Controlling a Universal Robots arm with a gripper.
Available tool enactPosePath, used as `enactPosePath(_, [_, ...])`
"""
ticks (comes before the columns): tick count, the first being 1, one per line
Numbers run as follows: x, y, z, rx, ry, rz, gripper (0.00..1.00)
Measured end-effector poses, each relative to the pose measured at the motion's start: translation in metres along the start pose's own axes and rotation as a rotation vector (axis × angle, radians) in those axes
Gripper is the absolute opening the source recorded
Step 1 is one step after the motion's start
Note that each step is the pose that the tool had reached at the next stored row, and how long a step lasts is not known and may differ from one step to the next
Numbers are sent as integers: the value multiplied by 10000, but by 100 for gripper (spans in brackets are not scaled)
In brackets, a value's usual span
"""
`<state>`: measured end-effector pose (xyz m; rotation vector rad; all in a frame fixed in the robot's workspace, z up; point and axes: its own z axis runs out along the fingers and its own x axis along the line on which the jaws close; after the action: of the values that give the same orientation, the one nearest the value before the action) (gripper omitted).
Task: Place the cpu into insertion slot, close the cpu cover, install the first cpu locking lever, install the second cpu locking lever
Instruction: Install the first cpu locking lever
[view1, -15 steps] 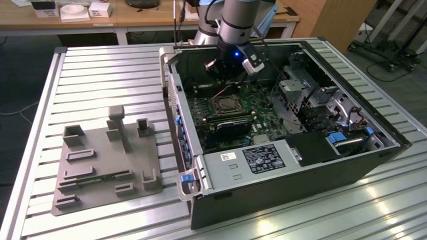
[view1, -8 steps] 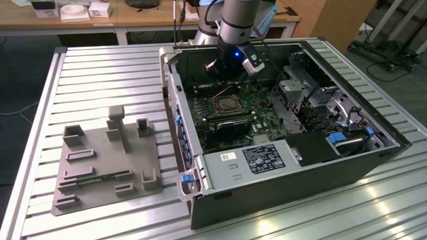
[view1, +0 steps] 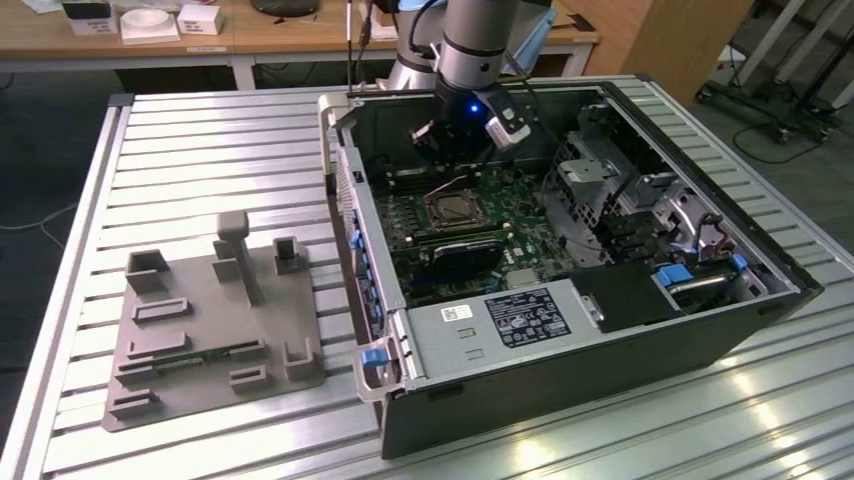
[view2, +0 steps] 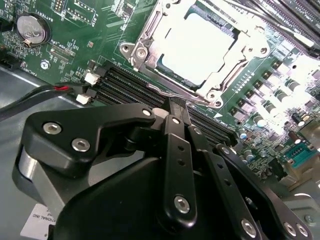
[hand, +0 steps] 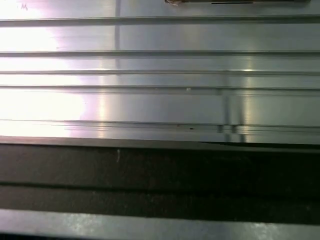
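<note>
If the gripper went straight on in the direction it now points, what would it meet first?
Most likely the thin metal lever along the near edge of the cpu cover, just ahead of the gripper. The black memory slots lie right beside it; depth is unclear, so contact there is possible.

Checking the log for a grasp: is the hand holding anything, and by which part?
Nothing visibly held; the hand is shut, tips beside the edge of the cpu cover.
</note>
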<state>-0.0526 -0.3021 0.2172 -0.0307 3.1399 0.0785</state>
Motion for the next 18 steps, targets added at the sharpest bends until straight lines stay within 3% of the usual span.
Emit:
enactPosePath(6, [1, 9, 0, 0, 0, 2, 10])
enactPosePath(11, [0, 22, 1, -93, -1, 3, 10])
enactPosePath(18, [0, 59, -1, -104, -2, 1, 10])
